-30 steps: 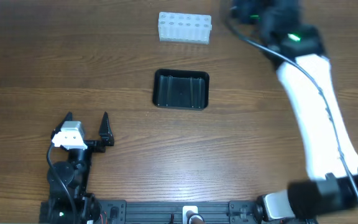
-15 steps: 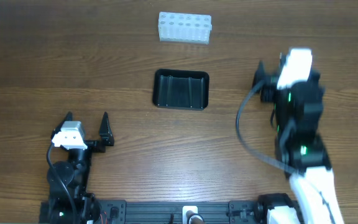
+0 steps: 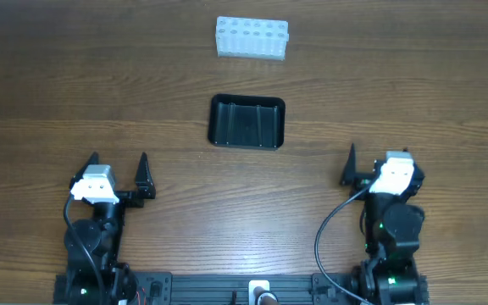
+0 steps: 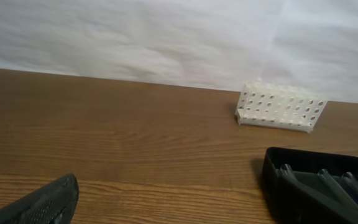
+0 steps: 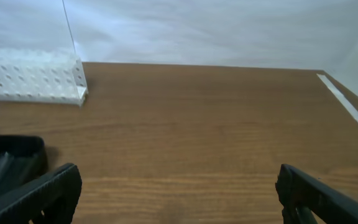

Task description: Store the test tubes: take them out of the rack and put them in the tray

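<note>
Left gripper (image 3: 117, 161) and right gripper (image 5: 179, 175) both stand spread wide, holding nothing. Ahead, between them, the tray (image 3: 212, 124) holds clear test tubes (image 4: 319, 184) lying flat. The rack (image 3: 252, 38) beyond looks empty. The tubes likely handle light, slick and breakable, so pinch gently mid-barrel.

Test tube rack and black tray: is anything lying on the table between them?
No. In the top view the stretch of wooden table between the white test tube rack and the black tray is bare; the left wrist view agrees.
</note>
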